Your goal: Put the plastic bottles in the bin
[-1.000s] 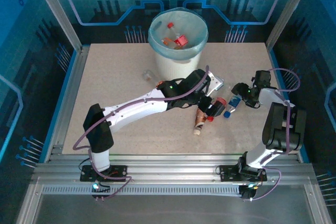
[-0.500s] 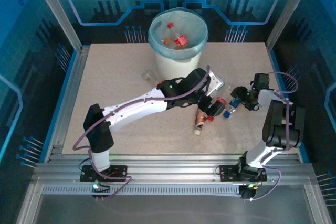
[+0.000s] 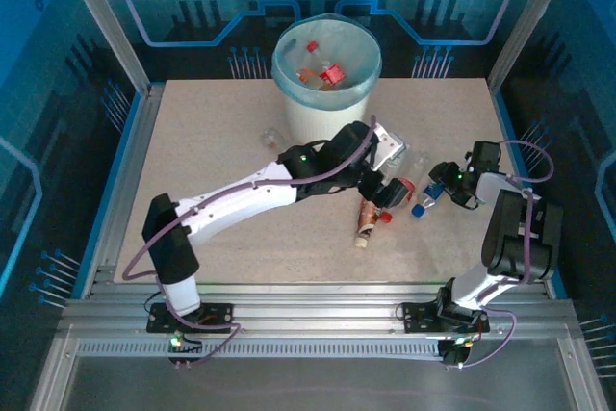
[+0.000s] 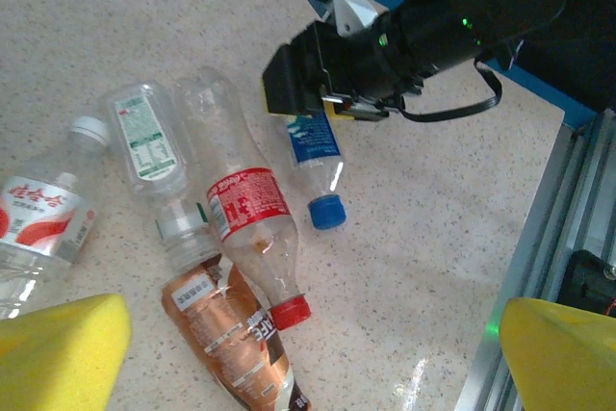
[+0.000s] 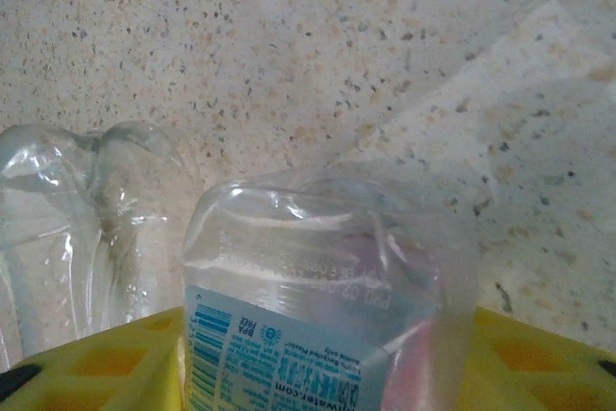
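Speckled beige table [image 3: 212, 141] carries the bin [image 3: 313, 124] at its far middle. The bin is white and ribbed, lined with a blue bag, and has a few red-capped bottles [image 3: 322, 72] lying inside.

Left gripper [image 4: 308, 351] reaches over a cluster right of centre with its yellow pads [image 4: 58, 346] spread wide and nothing between them.

Right gripper [image 3: 436, 190] sits low at the cluster's right edge. Its jaws are narrowed around the base end of the blue bottle [image 4: 316, 141], which lies on the table with its blue cap pointing away from the fingers. I cannot tell whether they pinch it yet.

Just beside it lies the red bottle [image 4: 248, 204], whose red cap touches the brown bottle [image 4: 231, 344]. Next come the green bottle [image 4: 144, 146] and then a white-capped bottle [image 4: 38, 223]. One clear bottle [image 3: 272, 137] lies near the bin's foot.
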